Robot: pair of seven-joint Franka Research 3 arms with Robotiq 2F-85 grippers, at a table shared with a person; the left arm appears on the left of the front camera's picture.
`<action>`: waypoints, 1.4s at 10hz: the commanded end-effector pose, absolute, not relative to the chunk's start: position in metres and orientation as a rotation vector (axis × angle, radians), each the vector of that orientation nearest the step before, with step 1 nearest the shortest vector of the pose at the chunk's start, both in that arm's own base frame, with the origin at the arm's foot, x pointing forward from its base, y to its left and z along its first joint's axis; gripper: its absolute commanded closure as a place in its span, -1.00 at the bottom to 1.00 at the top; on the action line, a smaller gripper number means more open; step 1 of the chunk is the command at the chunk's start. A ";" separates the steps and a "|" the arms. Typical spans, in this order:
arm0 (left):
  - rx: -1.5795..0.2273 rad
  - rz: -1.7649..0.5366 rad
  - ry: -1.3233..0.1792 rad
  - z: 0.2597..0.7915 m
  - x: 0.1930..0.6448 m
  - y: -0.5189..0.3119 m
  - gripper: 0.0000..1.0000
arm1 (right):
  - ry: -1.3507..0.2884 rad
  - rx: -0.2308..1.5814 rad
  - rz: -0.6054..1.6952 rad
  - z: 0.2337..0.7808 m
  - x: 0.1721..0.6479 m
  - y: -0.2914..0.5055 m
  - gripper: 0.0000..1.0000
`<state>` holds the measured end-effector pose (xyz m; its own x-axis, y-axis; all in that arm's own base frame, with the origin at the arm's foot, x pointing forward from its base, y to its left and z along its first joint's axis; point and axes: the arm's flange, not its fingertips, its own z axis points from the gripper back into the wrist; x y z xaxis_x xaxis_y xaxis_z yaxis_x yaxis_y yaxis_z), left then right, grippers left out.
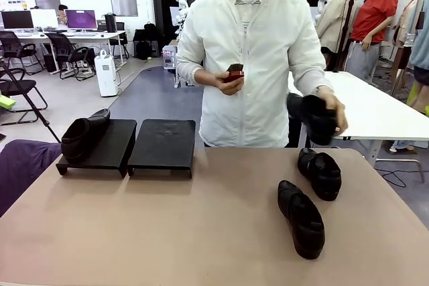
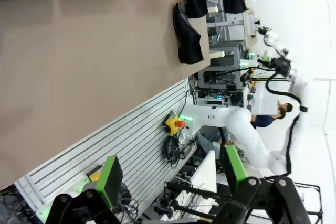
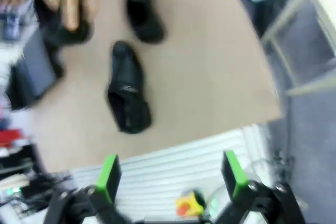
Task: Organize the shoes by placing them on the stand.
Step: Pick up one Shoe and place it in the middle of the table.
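We see the left end effector [image 2: 170, 174] and the right end effector [image 3: 170, 174] wide, empty. The tan matte desk [image 1: 167, 226] is open mid and along its 6 o'clock edge. Matte-black stand [image 1: 161, 145] at 10 o'clock, glossy shoe [image 1: 84, 135] on its left platform. Near shoe [image 1: 303, 218] and far shoe [image 1: 320, 173] at 4 o'clock. A person's hand [image 1: 335, 105] grips the fourth shoe [image 1: 315, 118] at 2 o'clock.

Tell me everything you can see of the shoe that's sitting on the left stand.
The shoe is black, slightly glossy and leather-looking, a low slip-on with a rounded end. It sits sole-down on the slanted top of the left stand, along its left side, running from near-left to far-right. Only that stand touches it.
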<state>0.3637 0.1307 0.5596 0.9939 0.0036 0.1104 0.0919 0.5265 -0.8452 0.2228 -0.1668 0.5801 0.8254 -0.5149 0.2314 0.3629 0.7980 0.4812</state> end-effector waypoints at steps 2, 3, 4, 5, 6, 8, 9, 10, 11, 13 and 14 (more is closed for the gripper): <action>-1.010 -0.073 -0.102 0.559 0.360 0.131 -1.00 | -0.350 0.597 -0.647 0.619 0.161 -0.308 -1.00; -1.010 -0.073 -0.102 0.559 0.360 0.131 -1.00 | -0.356 0.641 -0.679 0.614 0.154 -0.326 -1.00; -1.010 -0.073 -0.102 0.559 0.360 0.131 -1.00 | -0.349 0.640 -0.712 0.606 0.152 -0.326 -1.00; -1.010 -0.073 -0.102 0.559 0.360 0.131 -1.00 | -0.375 0.570 -0.709 0.608 0.122 -0.319 -1.00; -1.010 -0.073 -0.102 0.559 0.360 0.131 -1.00 | -0.375 0.570 -0.709 0.608 0.122 -0.319 -1.00; -1.010 -0.073 -0.102 0.559 0.360 0.131 -1.00 | -0.375 0.570 -0.709 0.608 0.122 -0.319 -1.00; -1.010 -0.073 -0.102 0.559 0.360 0.131 -1.00 | -0.375 0.570 -0.709 0.608 0.122 -0.319 -1.00; -1.010 -0.073 -0.102 0.559 0.360 0.131 -1.00 | -0.375 0.570 -0.709 0.608 0.122 -0.319 -1.00; -1.010 -0.073 -0.102 0.559 0.360 0.131 -1.00 | -0.375 0.570 -0.709 0.608 0.122 -0.319 -1.00; -1.010 -0.073 -0.102 0.559 0.360 0.131 -1.00 | -0.375 0.570 -0.709 0.608 0.122 -0.319 -1.00; -1.010 -0.073 -0.102 0.559 0.360 0.131 -1.00 | -0.362 0.572 -0.731 0.614 0.130 -0.320 -1.00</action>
<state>0.3637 0.1311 0.5591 0.9939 0.0032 0.1098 0.0917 0.5264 -0.8453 0.1313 -0.3203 0.6137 0.6953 -0.7101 0.1107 0.5215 0.6045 0.6022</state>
